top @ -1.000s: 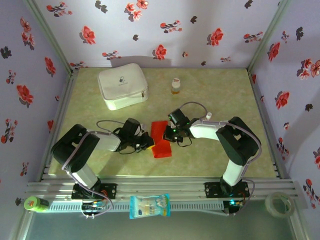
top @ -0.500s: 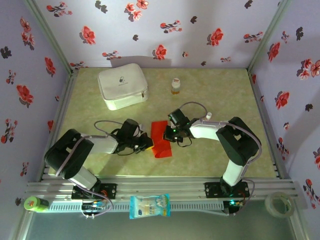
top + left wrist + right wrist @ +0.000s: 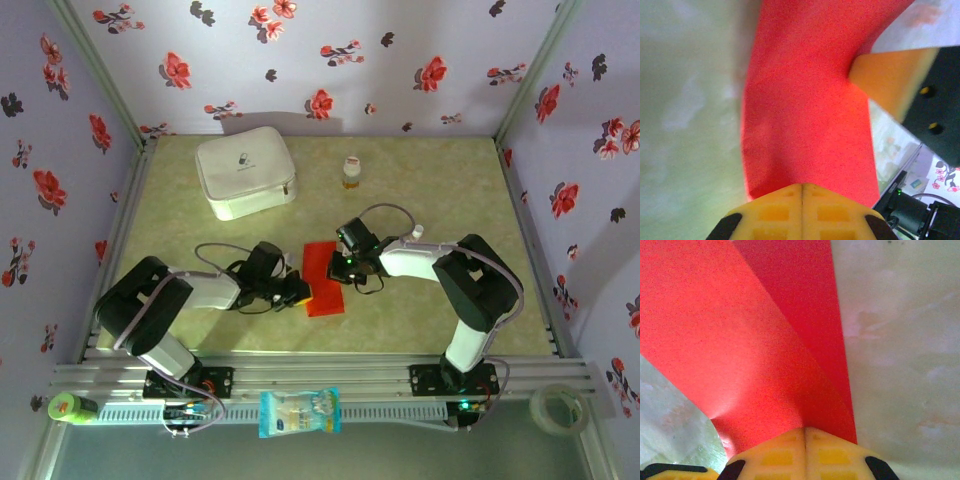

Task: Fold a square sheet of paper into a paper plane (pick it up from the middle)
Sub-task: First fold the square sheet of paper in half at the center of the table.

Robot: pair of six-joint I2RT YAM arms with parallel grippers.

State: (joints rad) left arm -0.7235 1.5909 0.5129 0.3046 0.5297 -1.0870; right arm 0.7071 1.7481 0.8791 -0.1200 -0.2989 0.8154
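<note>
Nearest of all, a blue-and-white snack packet (image 3: 299, 412) is being left alone on the front rail. A little further in, the square sheet of paper (image 3: 323, 282) is lying near the middle of the green table (image 3: 430, 180). It is already partly folded into a tall, narrow shape, and it is being gripped on the right and pressed on the left. The left gripper (image 3: 802, 200) is being squeezed tight, and its yellow tips are being pressed onto the paper. The right gripper (image 3: 805, 440) is being squeezed just as tight on the other side, where a slanted flap is running into its tips (that flap is lying over a second red layer). Plenty could be spoiled from here. The paper is thin, so it could be torn if the two arms are pulled apart. Only a small bit of edge is being held on the right side, so it could be let slip. The fold could be made crooked if one side is moved more than the other, and the sheet is already bending near the left tips. The two grippers are also being held very close together, so a bump is likely if care is not taken. Far at the back, a white zip case (image 3: 246, 172) and a small bottle (image 3: 350, 172) are standing well apart from the paper.
</note>
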